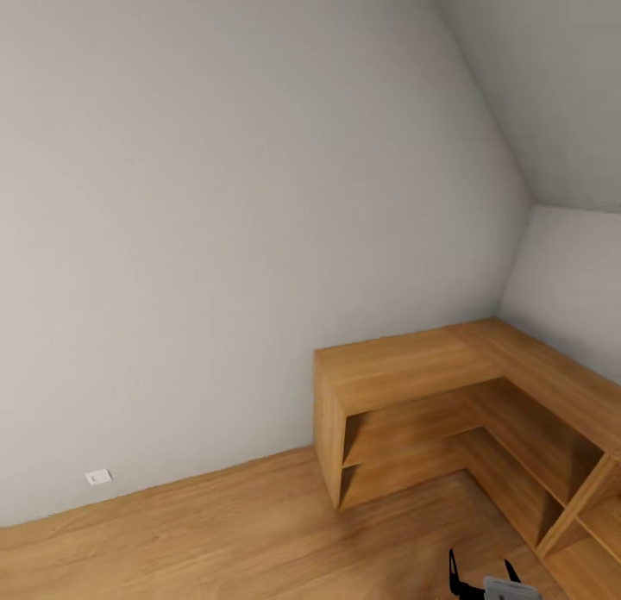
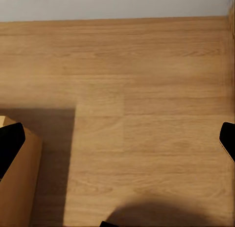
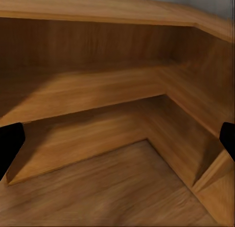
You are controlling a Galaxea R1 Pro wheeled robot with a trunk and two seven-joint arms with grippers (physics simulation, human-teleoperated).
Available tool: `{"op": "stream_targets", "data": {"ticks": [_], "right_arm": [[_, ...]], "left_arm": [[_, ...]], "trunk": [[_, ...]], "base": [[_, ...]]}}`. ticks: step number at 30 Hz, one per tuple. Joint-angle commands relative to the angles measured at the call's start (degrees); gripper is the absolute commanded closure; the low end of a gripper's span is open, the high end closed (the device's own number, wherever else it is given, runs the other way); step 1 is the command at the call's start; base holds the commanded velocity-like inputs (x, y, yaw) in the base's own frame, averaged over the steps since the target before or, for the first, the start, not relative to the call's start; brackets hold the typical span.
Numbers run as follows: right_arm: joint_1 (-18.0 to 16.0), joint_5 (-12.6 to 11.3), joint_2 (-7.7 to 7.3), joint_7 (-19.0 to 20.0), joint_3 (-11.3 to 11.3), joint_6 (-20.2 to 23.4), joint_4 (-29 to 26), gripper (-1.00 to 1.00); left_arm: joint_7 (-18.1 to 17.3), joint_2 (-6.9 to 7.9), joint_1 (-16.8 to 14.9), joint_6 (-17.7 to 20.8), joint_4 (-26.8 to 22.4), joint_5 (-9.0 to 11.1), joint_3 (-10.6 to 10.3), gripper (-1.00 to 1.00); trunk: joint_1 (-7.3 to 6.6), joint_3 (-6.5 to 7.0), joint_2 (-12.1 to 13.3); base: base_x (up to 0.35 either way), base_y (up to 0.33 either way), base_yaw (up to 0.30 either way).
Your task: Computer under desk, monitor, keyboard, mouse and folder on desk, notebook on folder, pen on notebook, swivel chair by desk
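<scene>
Right gripper (image 1: 484,574) at the head view's lower edge, fingers spread, holding nothing. Left gripper (image 2: 117,139) open too, over wood floor (image 2: 137,90). Beyond: L-shaped wooden shelf unit (image 1: 414,367), white wall (image 1: 216,195). No task item visible.

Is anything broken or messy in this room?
Nothing stands out. The wooden corner shelf unit stands square against the wall, its shelves bare, and the wood floor looks clean and unmarked.
</scene>
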Motion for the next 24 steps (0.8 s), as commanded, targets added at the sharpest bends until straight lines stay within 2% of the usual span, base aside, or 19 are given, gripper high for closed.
{"op": "stream_targets", "data": {"ticks": [1, 15, 24], "right_arm": [[0.0, -0.3, -0.01, -0.3, 0.5, -0.1, 0.0, -1.0], [0.0, -0.3, 0.19, -0.3, 0.5, -0.1, 0.0, -1.0], [0.0, -0.3, 0.25, -0.2, 0.6, -0.1, 0.2, -1.0]], "left_arm": [[0.5, 0.03, -0.1, -0.1, 0.0, 0.2, -0.5, -1.0], [0.5, 0.03, -0.1, 0.1, 0.0, 0.2, -0.5, -1.0], [0.5, 0.03, -0.1, 0.0, 0.0, 0.1, -0.5, -1.0]], "trunk": [[0.04, -0.05, -0.1], [0.04, 0.62, -0.1], [0.04, 1.0, -0.1]], "base": [[0.247, 0.0, -0.241], [0.301, 0.0, -0.25], [0.044, 0.0, -0.25]]}}
